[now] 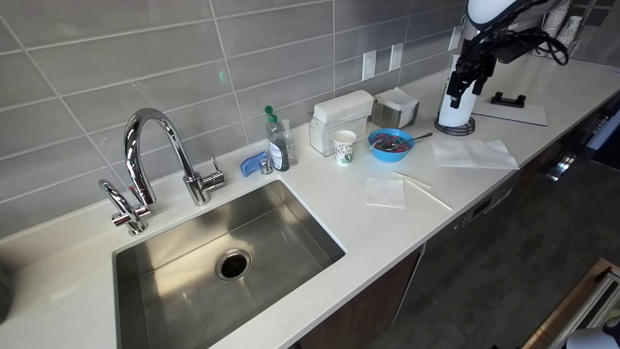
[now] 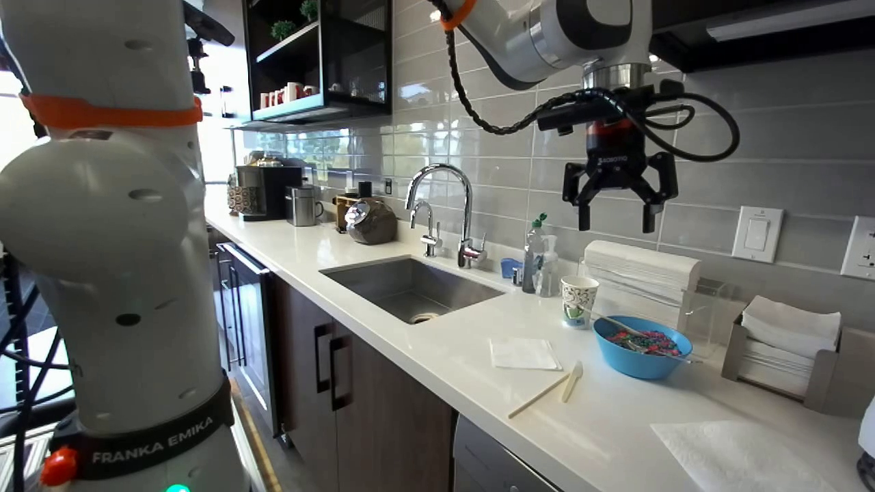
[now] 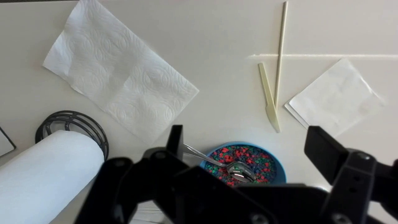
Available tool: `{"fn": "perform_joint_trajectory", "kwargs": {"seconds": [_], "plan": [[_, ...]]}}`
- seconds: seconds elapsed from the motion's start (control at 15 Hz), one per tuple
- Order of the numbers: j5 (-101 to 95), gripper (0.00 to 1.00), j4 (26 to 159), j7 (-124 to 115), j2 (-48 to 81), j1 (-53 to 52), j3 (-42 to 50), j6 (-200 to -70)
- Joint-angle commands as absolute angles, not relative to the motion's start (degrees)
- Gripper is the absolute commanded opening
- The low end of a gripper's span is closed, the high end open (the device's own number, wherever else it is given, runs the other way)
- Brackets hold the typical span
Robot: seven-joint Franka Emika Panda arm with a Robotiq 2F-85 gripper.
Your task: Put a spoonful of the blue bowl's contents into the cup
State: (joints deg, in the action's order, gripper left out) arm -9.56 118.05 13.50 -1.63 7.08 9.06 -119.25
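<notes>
Wide apart and holding nothing, the black two-fingered claw point(image 2: 616, 219) hangs in the upper right of an exterior view, only air between its pads. Well below it, in the lower right of that frame, I find the round bright-blue bowl point(image 2: 636, 365) on the white tabletop point(image 1: 358, 228), filled with small red, green and dark-blue bits point(image 3: 268, 160). Just left of it in both exterior views stands the white paper cup point(image 1: 343, 148) with a leafy print, upright and narrower than the bowl.

What my coming move turns on, I judge, is the shiny metal spoon point(image 3: 241, 172). From the wrist, its head rests on the bits at lower centre, and its long axis runs up and left across the rim until the claw hides it. That handle points away from the cup, and it lies more along the direction the claw closes than across it. So I'd want to turn the wrist before descending, letting the fingers straddle the handle.

Whether the spoon carries any bits, I can't tell through the glare. One caution: a thin pale utensil point(image 2: 622, 328) also lies over the bowl's rim, on the cup side, and a careless scoop could knock it into the cup.
</notes>
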Motion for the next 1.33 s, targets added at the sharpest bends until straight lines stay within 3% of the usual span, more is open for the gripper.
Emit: {"fn": "perform_joint_trajectory", "kwargs": {"seconds": [0.0,0.73,1.27], "plan": [[-9.5,1.00,117.9,13.5,-1.7,7.4,8.7,-119.1],[-14.9,1.00,114.0,28.7,6.9,7.0,7.4,-126.2],[1.4,1.00,110.4,52.4,16.5,12.3,4.1,-135.2]]}}
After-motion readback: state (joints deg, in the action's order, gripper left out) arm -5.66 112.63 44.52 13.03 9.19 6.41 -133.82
